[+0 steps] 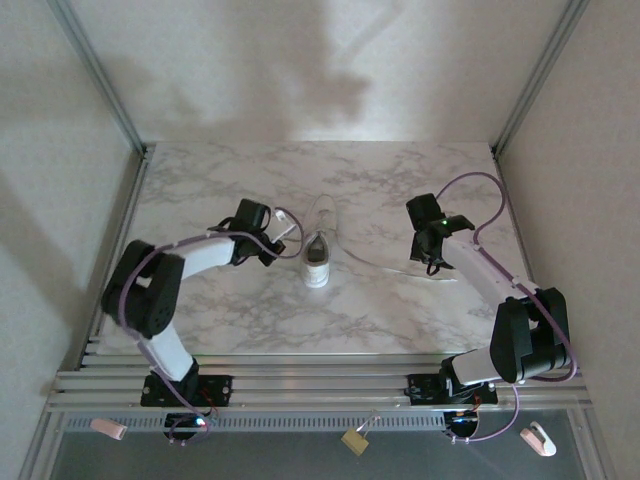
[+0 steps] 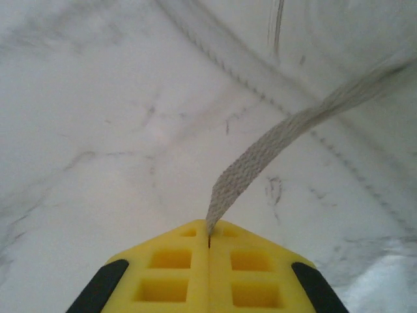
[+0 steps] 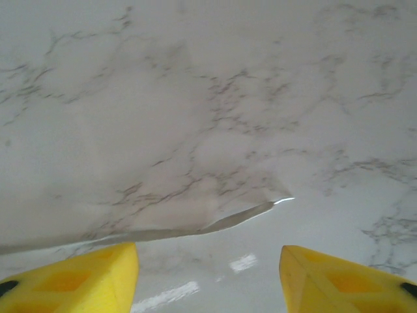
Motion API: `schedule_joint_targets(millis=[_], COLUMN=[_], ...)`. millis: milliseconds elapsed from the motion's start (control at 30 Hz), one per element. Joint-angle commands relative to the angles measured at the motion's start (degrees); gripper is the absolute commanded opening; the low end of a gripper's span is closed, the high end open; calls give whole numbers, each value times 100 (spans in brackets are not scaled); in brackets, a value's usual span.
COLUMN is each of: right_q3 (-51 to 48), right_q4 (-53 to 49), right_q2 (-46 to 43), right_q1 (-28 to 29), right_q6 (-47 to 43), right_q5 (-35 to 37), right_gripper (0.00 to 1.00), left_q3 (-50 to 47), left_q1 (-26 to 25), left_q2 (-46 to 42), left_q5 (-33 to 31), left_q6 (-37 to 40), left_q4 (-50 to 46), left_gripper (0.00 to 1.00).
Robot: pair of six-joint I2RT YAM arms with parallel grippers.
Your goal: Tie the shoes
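One sneaker [image 1: 318, 250] at mid-table [image 1: 250, 315] | left gripper [image 2: 208, 236] at its 9 o'clock, fingers pinched together on a lace [image 2: 260, 153] | right gripper [image 3: 208, 261] at its 3 o'clock, fingers apart, second lace [image 3: 215, 226] lying loose on the marble just ahead

Left hand [image 2: 208, 236] pinched closed on lace [image 2: 260, 153]; right hand [image 3: 208, 254] fingers spread apart; 2 arms bent, reaching forward.

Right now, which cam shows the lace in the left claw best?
Left wrist: the lace is close-up, weave visible, pinched in the shut left claw. Top external gives it as a thin strand beside the sneaker. Right wrist has the other lace, flat on the table.
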Motion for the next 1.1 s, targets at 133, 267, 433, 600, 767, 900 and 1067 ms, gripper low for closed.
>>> schedule_joint_targets(millis=[133, 267, 433, 600, 767, 900, 1067], right_q3=[-496, -645, -660, -912, -900, -927, -974], right_q4=[224, 554, 414, 655, 840, 990, 1236], right_q2=[-11, 20, 229, 203, 425, 603, 834], right_q1=[-318, -571, -828, -1182, -1573, -1788, -1978], right_q6=[755, 540, 453, 753, 904, 933, 1005], right_q5=[59, -711, -992, -1281, -1424, -1415, -1752], right_gripper=[62, 63, 62, 61, 61, 65, 67], left_q3=[-777, -1046, -1365, -1406, -1437, -1403, -1333], left_q1=[-39, -78, -216, -453, -619, -719, -789], left_q2=[-1289, -1443, -1726, -1800, -1735, -1682, -1575], left_q5=[493, 667, 431, 74, 54, 36, 54], left_q6=[-1765, -2407, -2969, -3006, -3014, -2978, -2905], left_q4=[1953, 2338, 2726, 2665, 2780, 2763, 2643], left_gripper=[0, 0, 0, 0, 0, 0, 0])
